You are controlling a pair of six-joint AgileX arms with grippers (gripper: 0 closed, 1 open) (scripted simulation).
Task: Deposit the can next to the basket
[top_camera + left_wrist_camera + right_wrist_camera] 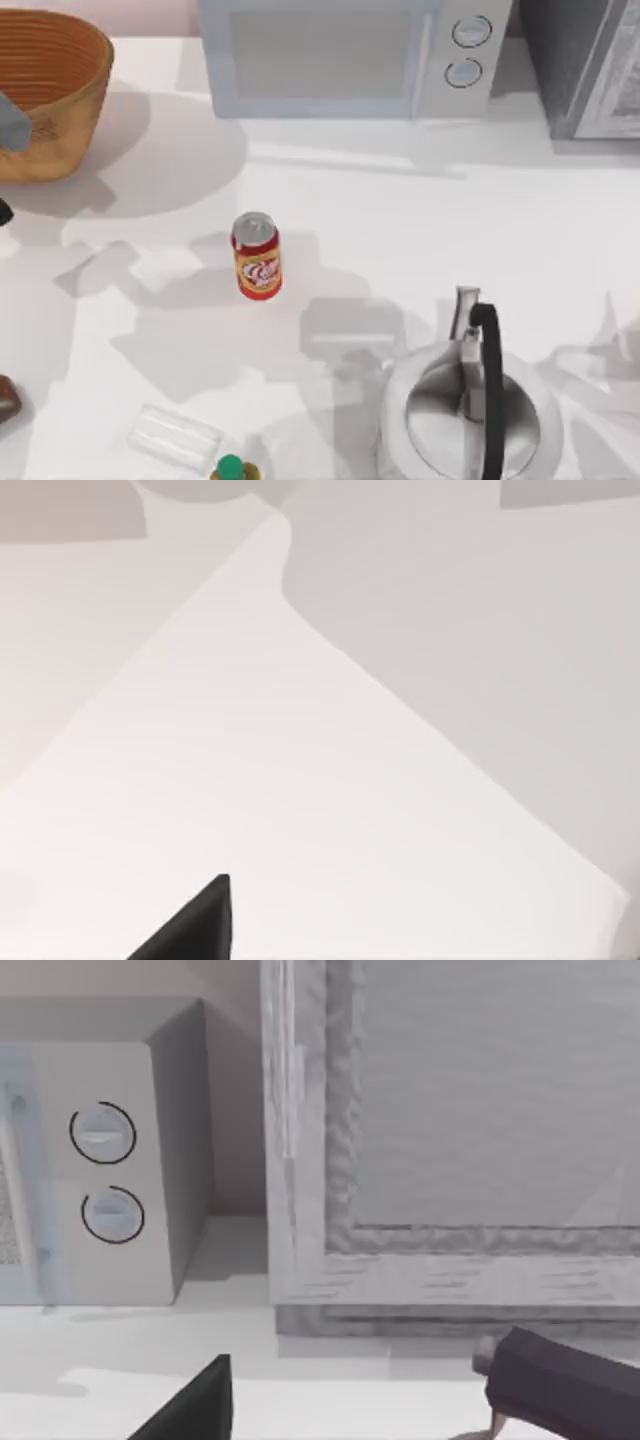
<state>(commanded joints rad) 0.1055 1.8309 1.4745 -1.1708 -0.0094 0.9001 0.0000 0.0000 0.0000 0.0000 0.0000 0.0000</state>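
red-and-yellow cylindrical soda can (257,256): upright, mid white tabletop (400,230) | round tan woven wicker basket (45,90): far left, well apart | claws: state cannot be told

Woven wicker basket (60,110); metal can (257,256)

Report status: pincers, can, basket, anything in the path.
Can upright mid-table, untouched, no pincer on it. Basket far left corner, well apart from can. Path between them bare; kettle and green-capped bottle sit off it, near edge.
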